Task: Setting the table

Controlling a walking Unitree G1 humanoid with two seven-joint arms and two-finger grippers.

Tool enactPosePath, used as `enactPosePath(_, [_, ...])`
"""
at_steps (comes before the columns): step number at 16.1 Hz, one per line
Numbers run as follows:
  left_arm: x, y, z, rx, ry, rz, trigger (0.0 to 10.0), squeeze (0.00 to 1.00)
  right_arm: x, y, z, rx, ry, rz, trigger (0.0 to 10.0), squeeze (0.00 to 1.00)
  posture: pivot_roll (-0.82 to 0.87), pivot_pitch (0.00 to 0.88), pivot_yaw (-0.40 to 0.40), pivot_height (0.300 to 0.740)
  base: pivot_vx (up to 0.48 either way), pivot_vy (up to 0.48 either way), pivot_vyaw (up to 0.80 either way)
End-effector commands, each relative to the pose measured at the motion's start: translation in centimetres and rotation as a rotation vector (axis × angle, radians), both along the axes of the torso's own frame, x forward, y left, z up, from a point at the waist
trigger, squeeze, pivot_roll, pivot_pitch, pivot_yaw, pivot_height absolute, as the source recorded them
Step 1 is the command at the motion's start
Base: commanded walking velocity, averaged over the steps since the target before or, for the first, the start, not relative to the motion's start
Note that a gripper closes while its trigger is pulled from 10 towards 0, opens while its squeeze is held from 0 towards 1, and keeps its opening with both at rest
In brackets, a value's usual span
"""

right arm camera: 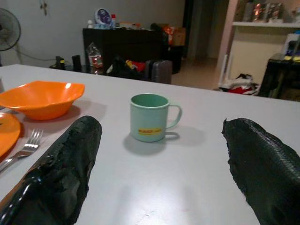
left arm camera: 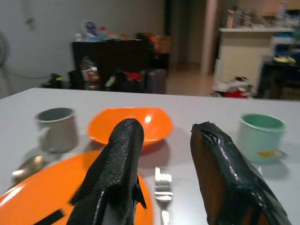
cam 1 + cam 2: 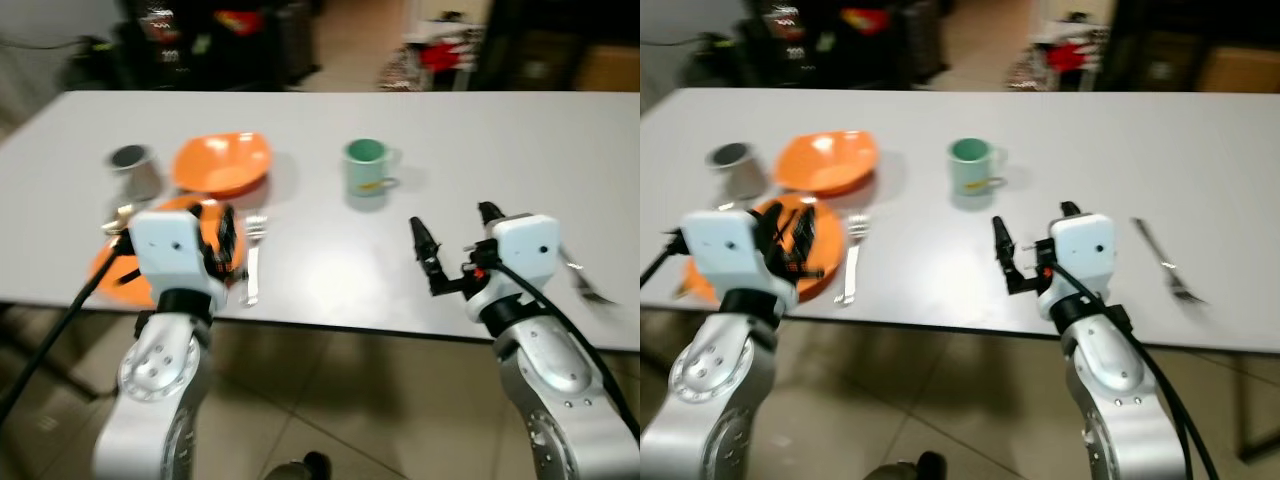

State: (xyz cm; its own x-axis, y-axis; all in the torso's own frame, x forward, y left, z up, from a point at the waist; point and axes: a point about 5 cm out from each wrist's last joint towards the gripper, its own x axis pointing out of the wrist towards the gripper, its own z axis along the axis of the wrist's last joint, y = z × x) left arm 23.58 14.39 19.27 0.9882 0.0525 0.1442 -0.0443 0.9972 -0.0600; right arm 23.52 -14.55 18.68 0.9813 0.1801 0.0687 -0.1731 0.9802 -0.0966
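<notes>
On the white table (image 3: 330, 270), an orange plate (image 3: 832, 262) lies at the front left with a fork (image 3: 252, 262) along its right side and a spoon (image 2: 28, 166) on its left. Behind the plate sit an orange bowl (image 3: 222, 162) and a grey mug (image 3: 133, 168). A green mug (image 3: 368, 167) stands near the middle. A second fork (image 3: 1165, 262) lies at the right. My left gripper (image 3: 222, 238) hovers open over the plate, holding nothing. Well above the table's front edge, my right gripper (image 3: 455, 228) is open and empty, pointing toward the green mug (image 1: 150, 117).
Tiled floor (image 3: 330, 400) lies under the table's front edge. Beyond the far edge stand dark cabinets and bags (image 1: 136, 56), with red and white clutter (image 3: 440, 55) on the floor. The table's right half (image 3: 520, 150) is bare but for the fork.
</notes>
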Motion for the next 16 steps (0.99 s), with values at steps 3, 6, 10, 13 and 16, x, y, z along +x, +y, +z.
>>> enactPosePath(3, [0.0, 0.5, -0.9, -0.018, 0.104, -0.029, 10.0, 0.04, 0.2, 0.5, -0.3, 0.019, 0.005, 0.023, 10.0, 1.0, -0.07, 0.05, 0.089, 0.74, 0.0, 0.0, 0.8])
enactPosePath(6, [-0.1, 0.8, -0.9, 0.055, 0.119, -0.095, 10.0, 0.0, 0.4, 0.8, -0.3, 0.006, 0.005, 0.04, 10.0, 1.0, -0.07, 0.049, 0.082, 0.74, 0.0, 0.0, 0.8])
enactPosePath(10, [0.0, 1.9, -0.3, 0.154, 0.091, -0.107, 10.0, 0.0, 0.6, 1.1, -0.8, 0.031, 0.048, 0.08, 10.0, 1.0, -0.06, 0.052, 0.065, 0.74, 0.0, 0.0, 0.8])
enactPosePath(13, [0.0, 2.5, -0.5, 0.158, 0.105, -0.078, 10.0, 0.0, 0.9, 1.1, -1.2, 0.068, 0.073, 0.07, 10.0, 1.0, -0.05, 0.052, 0.059, 0.74, 0.0, 0.227, 0.8])
enactPosePath(16, [0.0, 2.5, -0.6, 0.165, 0.112, -0.089, 10.0, 0.0, 1.4, 1.2, -1.3, 0.085, 0.081, 0.059, 10.0, 1.0, -0.05, 0.05, 0.058, 0.74, 0.0, 0.334, 0.8])
